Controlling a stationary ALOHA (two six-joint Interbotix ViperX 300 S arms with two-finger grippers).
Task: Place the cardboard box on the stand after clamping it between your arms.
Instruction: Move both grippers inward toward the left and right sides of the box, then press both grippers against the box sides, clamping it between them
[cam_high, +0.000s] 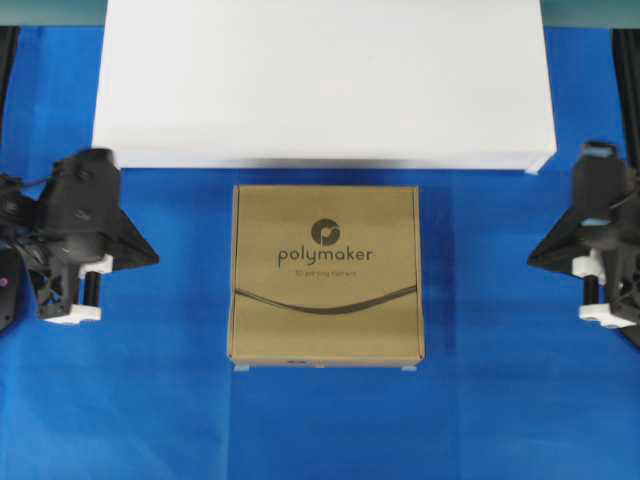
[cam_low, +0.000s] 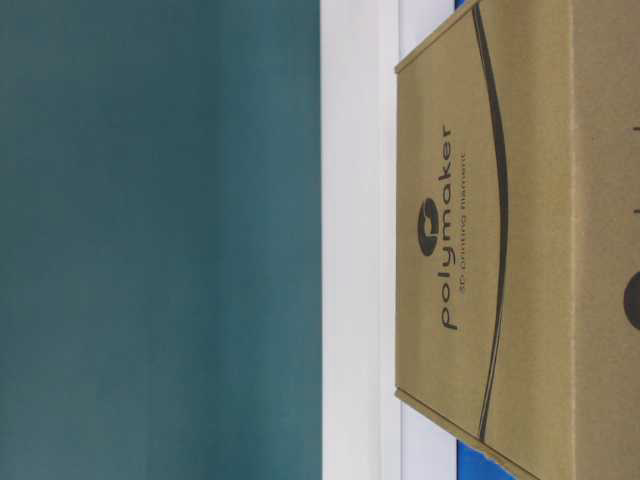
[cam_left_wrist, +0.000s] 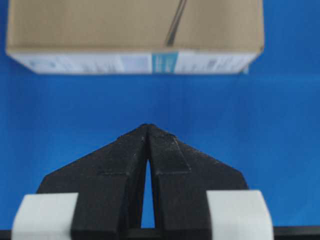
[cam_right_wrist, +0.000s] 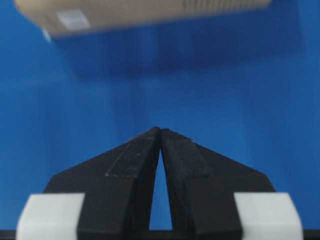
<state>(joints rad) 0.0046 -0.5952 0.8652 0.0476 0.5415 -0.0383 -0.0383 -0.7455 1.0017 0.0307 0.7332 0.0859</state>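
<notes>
Nothing of the task is done yet. The cardboard box lies flat on the blue cloth, just near of the stand. The left hand and right hand are closed on nothing, well apart from the box's sides; clamping, lifting and placing remain.

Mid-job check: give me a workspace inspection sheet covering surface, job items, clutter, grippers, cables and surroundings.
Surface: blue cloth, smooth where visible.
Box: the box lies flat on the cloth, logo up, just in front of the stand, touching neither gripper.
Stand: the stand is white, with nothing on its top.
Clutter: nothing seen.
Left gripper: the left gripper is shut, tips pointing at the box's side, a gap of cloth between.
Right gripper: the right gripper is shut, also short of the box.
Cables: dark cables beside the left arm, at the picture's edge.
Surroundings: teal wall behind the stand.
</notes>
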